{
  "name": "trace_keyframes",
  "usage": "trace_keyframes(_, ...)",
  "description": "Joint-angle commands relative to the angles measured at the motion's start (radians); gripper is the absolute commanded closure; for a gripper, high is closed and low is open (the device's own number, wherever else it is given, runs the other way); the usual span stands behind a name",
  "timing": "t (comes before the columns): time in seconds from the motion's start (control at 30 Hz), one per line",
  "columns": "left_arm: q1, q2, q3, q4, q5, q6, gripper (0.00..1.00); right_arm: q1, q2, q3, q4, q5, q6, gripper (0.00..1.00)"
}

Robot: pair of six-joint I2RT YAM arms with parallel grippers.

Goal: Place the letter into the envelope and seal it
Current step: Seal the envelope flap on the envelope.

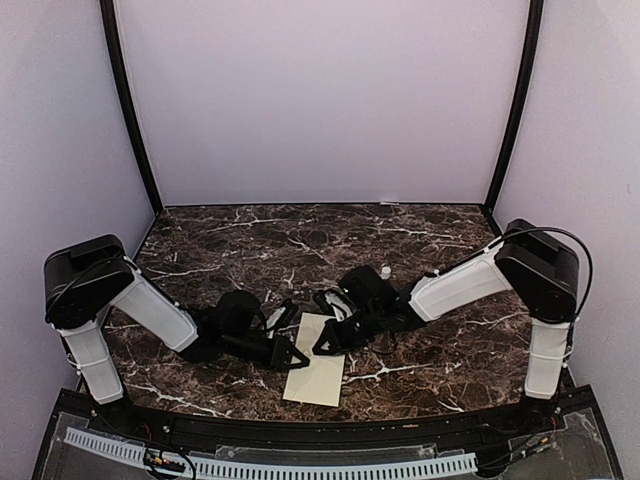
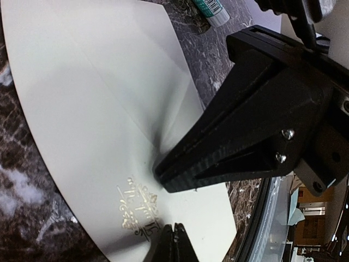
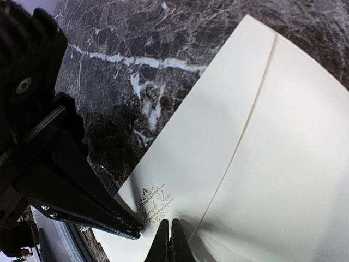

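The cream envelope (image 1: 318,378) lies flat on the marble table between the two arms, short side towards me. Its triangular flap is folded down, with a gold "Thank You" emblem (image 3: 155,202) at the tip. My left gripper (image 1: 295,352) hovers low over the envelope's middle. In the left wrist view its jaws (image 2: 169,204) stand apart over the emblem (image 2: 139,210) with nothing between them. My right gripper (image 1: 325,340) reaches the same part from the right. Its fingertips (image 3: 155,229) stand a narrow gap apart just above the flap tip. The letter is not in sight.
A small white glue stick (image 1: 385,271) stands behind the right gripper and also shows in the left wrist view (image 2: 212,11). The table's black front rail (image 1: 300,430) runs just below the envelope. The two grippers are very close together.
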Motion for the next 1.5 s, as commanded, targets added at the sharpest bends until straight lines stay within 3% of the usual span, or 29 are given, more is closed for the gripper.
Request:
trace_keyframes(0.0,-0.003,0.004,-0.008,-0.096,-0.013,0.011,1.0,0.032,-0.015,-0.031,-0.059,-0.009,0.004,1.0)
trace_keyframes(0.43,-0.002,-0.001,-0.009,-0.098,-0.011,0.01,1.0,0.064,-0.009,-0.014,-0.081,0.026,0.02,1.0)
trace_keyframes(1.1,-0.003,0.002,-0.008,-0.112,-0.003,0.015,1.0,-0.05,0.113,0.144,-0.134,0.076,-0.058,1.0)
trace_keyframes(1.47,-0.003,0.004,0.007,-0.123,-0.008,0.017,1.0,-0.022,0.042,0.043,-0.066,0.043,-0.017,1.0)
